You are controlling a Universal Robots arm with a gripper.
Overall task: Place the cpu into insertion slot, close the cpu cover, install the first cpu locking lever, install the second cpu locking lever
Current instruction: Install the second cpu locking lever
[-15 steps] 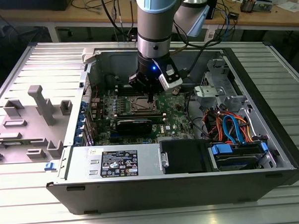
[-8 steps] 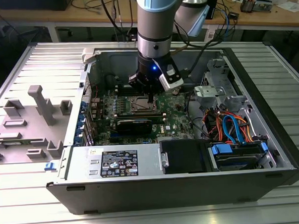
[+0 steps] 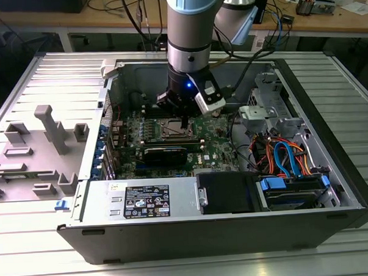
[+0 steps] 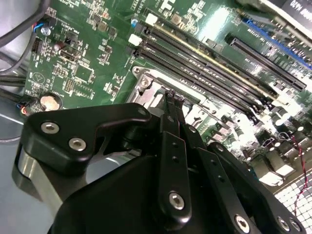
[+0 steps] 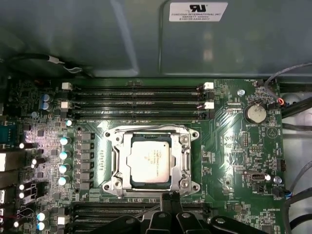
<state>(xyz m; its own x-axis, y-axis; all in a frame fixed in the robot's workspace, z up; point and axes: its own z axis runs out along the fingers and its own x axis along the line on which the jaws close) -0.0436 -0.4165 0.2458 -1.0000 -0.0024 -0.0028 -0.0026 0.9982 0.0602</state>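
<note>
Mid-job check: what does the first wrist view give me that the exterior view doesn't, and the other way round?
First wrist view: close detail of the cpu lying flat with the cpu cover down around it, plus a coin battery. Exterior view: the open case, the arm, blue and orange cables, and grey fixture blocks at that view's left. Both: the green motherboard, the insertion slot and the claw at its edge.

Dull silver metal cpu [image 5: 150, 161], shiny metal cpu cover [image 5: 152, 138], matt black claw [image 4: 171, 105].
</note>
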